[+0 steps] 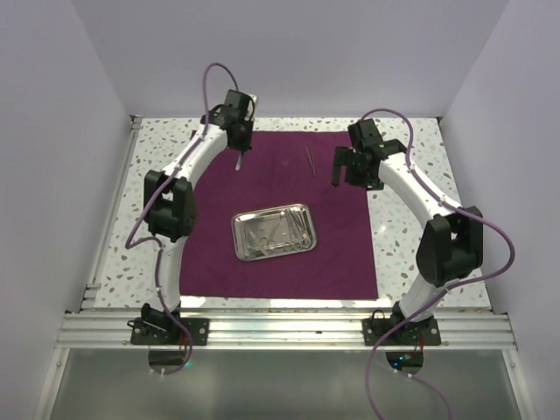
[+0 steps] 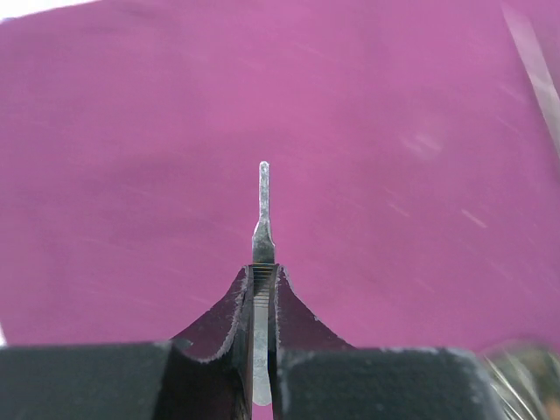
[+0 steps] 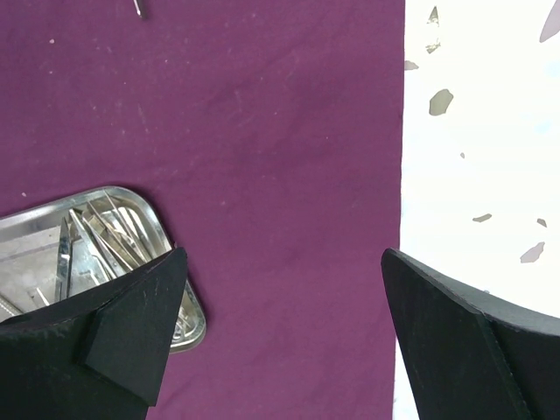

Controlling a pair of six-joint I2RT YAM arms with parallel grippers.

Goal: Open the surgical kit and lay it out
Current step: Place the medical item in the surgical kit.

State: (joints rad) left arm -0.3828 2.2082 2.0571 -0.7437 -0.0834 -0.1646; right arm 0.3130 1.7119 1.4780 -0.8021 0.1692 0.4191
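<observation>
Right gripper (image 3: 284,332) is seen with jaws spread wide, nothing held between the fingers (image 3: 131,337). Below the gap, purple cloth wrap (image 3: 280,157) is laid flat. Steel tray (image 3: 188,302) is partly covered by the left finger; thin silver instruments (image 3: 105,236) are piled inside it. Cloth edge is seen above the right finger, with white speckled table (image 3: 481,131) beyond it. A thin silver tip (image 3: 139,9) is cut off at the top edge, far from the fingers.

top cam overhead; wrist cams close-up.
</observation>
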